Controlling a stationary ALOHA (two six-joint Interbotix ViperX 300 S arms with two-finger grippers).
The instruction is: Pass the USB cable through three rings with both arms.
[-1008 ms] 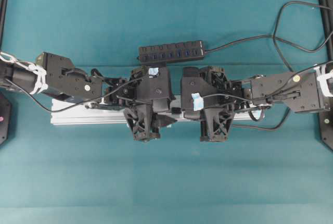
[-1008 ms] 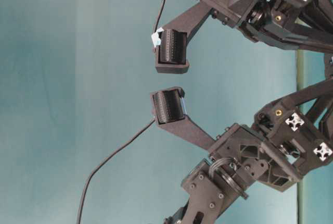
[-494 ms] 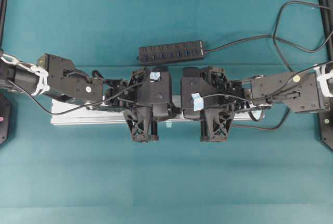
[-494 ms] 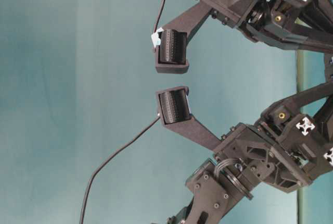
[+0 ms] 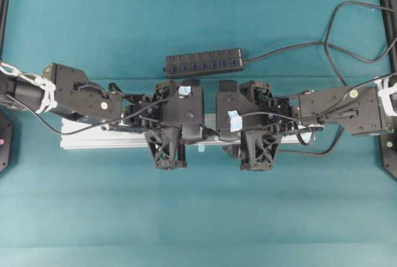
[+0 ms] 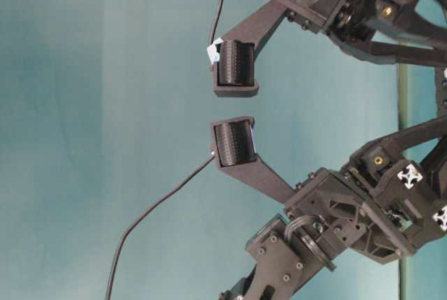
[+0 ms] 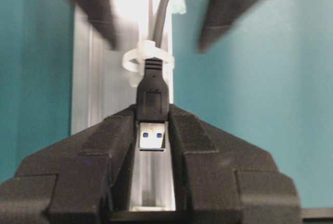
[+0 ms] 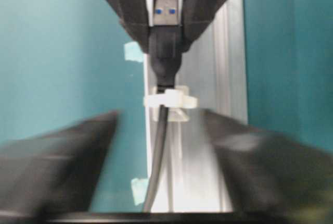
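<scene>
On the silver rail [image 7: 99, 78] at the middle of the teal counter [image 5: 198, 217], the USB cable [image 7: 152, 96] has its plug just through a translucent white ring [image 7: 147, 57]. The left end effector [image 7: 152, 130] is clenched on the black plug body, the metal tip showing between its fingers [image 7: 200, 146]. The right end effector [image 8: 161, 156], seen blurred in its own wrist view, stands parted on either side of the cord and grasps nothing; it appears released.

The main risk, judged from here, is a slip: the plug is short, smooth moulded plastic, held only by its sides, and a pull along the rail could twist it out of the wedge-shaped fingers. The ring is thin and flexible; a plug drawn at an angle could catch on it or bend it. The cord behind the ring, round and glossy, trails along the rail's grooves, and its slack could snag against the rail edge or another clip [image 8: 136, 52], which looks translucent too. How many rings are already threaded cannot be told. The rail is ribbed extruded aluminium, matte and straight.
</scene>
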